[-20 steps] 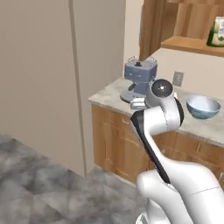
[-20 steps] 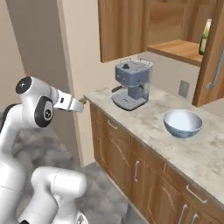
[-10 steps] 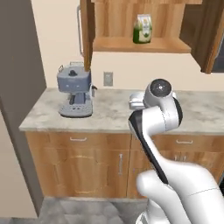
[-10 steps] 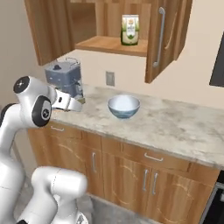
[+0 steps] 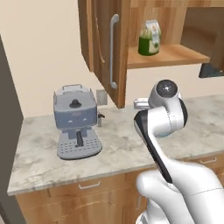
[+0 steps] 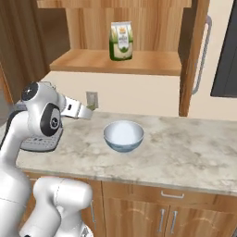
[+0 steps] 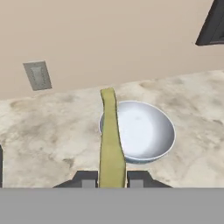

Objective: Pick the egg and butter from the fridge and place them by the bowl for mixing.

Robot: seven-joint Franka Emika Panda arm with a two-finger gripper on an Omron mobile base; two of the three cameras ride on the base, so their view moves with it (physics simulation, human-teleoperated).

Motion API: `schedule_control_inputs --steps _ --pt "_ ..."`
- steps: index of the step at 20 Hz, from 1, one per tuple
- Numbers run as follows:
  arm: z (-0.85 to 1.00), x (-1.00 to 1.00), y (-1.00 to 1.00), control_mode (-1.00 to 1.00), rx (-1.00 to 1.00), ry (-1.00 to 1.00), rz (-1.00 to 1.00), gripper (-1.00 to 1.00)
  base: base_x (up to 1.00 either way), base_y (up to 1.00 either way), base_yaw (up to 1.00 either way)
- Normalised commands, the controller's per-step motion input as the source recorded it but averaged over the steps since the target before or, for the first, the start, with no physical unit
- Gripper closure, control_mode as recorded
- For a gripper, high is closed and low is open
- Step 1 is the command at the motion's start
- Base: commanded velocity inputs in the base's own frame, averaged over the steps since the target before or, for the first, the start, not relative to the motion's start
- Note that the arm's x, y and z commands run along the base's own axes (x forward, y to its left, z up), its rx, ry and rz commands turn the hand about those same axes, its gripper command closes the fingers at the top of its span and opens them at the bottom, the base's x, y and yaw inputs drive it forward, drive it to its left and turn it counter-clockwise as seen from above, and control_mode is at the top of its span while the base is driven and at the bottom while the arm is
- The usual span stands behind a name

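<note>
You see, taking the bowl as landmark, the marbled stone surface (image 6: 185,157) that carries it, set on wooden base cabinets (image 6: 152,210) with metal pulls. Above and behind the bowl hangs a wooden wall cabinet (image 6: 139,41) with its door open; on its shelf (image 6: 115,62), above the bowl, stands a green-labelled package (image 6: 121,40). To the left of the bowl, well apart on the same surface, sits a grey coffee machine (image 5: 76,122). At the far left edge of the left base view, beyond the coffee machine, a dark grey vertical slab (image 5: 8,131) shows; you cannot tell from here whether it is the fridge. A dark appliance edge (image 6: 226,55) shows to the right of the bowl, above the surface.

The white arm (image 6: 32,134) stands left of the bowl in the right base view. The bowl (image 6: 123,135) itself is round, pale blue-grey, lighter inside. On the wall behind it, to its left, is a grey outlet plate (image 7: 38,75).

The claw (image 7: 112,178) is clenched on the butter (image 7: 110,140), a thin yellowish-olive stick that reaches from the finger tips out over the near left rim of the bowl in the hand view, held above the surface.
</note>
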Motion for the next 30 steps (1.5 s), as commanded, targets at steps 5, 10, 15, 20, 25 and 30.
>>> schedule_control_inputs --steps 5,10,15,20,25,30 --pt "0.00 0.00 0.00 1.00 0.00 0.00 0.00 1.00 0.23 0.18 -0.10" --pt "0.00 0.00 0.00 1.00 0.00 0.00 0.00 1.00 -0.16 -0.41 0.03" --pt "0.00 0.03 0.00 -1.00 0.00 0.02 0.00 1.00 0.00 0.00 0.00" --pt "-0.14 0.04 -0.02 -1.00 0.14 0.29 0.20 1.00 0.00 0.00 0.00" --pt "-0.12 0.00 -0.01 -1.00 0.07 0.06 0.05 1.00 0.00 0.00 0.00" --pt "-0.53 0.00 0.19 -1.00 0.00 0.14 0.07 1.00 0.00 0.00 0.00"
